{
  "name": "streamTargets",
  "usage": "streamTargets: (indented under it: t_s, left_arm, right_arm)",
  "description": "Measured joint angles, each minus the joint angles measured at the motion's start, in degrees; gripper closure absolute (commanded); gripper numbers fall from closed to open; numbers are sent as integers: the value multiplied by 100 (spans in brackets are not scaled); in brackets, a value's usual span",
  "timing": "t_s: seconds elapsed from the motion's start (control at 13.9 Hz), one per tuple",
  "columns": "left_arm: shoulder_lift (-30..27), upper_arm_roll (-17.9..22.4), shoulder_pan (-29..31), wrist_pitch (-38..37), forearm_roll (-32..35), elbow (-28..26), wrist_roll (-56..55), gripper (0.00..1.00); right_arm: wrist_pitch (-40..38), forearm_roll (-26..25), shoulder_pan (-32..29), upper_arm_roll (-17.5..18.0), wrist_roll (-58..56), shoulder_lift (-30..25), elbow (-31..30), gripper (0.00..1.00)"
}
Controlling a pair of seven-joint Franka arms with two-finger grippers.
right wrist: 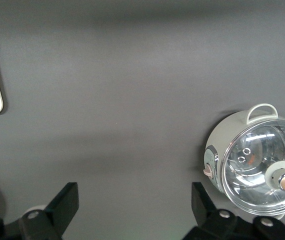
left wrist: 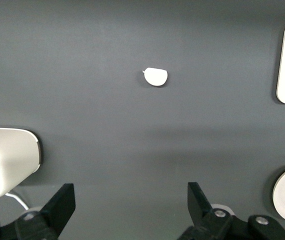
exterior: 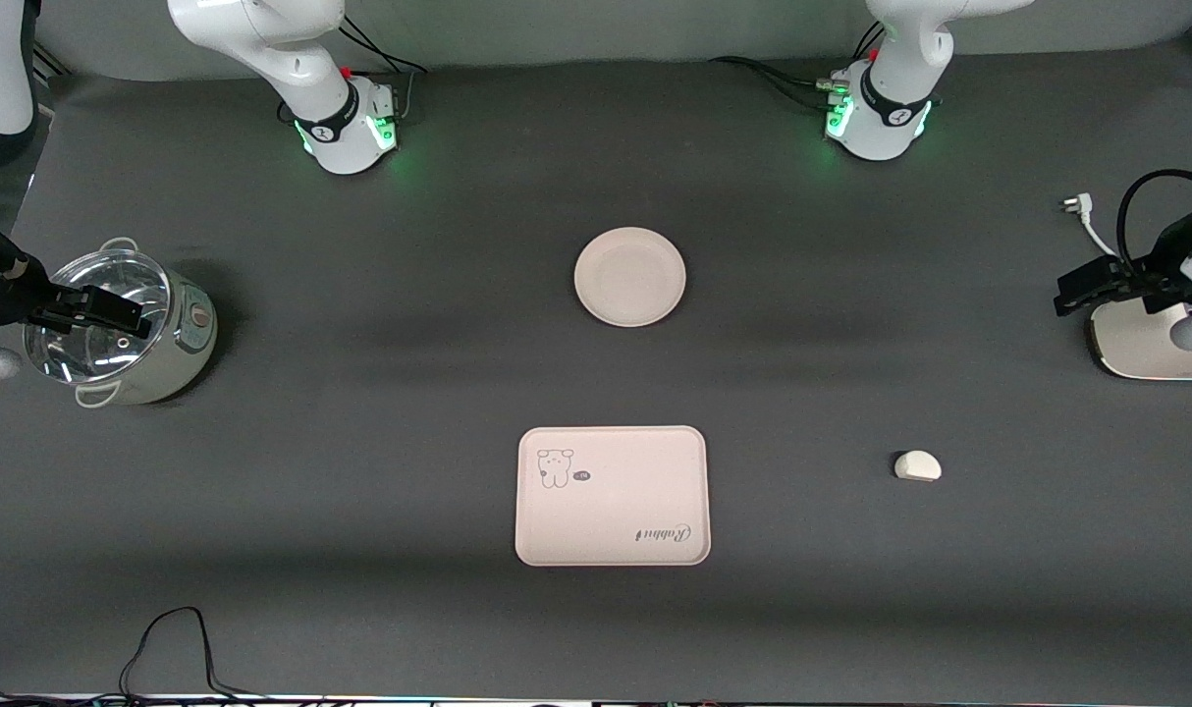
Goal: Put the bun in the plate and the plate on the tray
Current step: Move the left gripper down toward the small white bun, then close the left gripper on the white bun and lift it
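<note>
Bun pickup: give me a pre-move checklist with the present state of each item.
1. Bun lies free on the table, toward the left arm's end: ok.
2. Plate holds nothing, ready for the bun: ok.
3. Tray bare, nearer the front camera than the plate: ok.
4. Left gripper open, holds nothing, up over the white appliance: ok.
5. Right gripper open, waits over the pot: ok.
6. Bun in plate: not ok, not yet done.
</note>
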Motion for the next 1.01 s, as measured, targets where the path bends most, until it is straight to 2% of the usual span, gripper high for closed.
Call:
streamTargets:
  t_s: [0.14,0.43,0.65,1.01]
  left_arm:
    - [402,-67,-61,610,-1,-11,-7,0]
    - [1616,-77,-159,1996,2,-45,-21,0]
    - [2407,-60,-158,3266,2,-318,-158,0]
    - [3168,-63,-160,4695,3,-770,-526,0]
  right_arm:
    - [-3,0,0,0,0,2,-5,0]
    - [-4,0,0,0,0,3,-18,0]
    - [-4,0,0,0,0,3,-39,0]
    - [-4,0,0,0,0,3,-58,0]
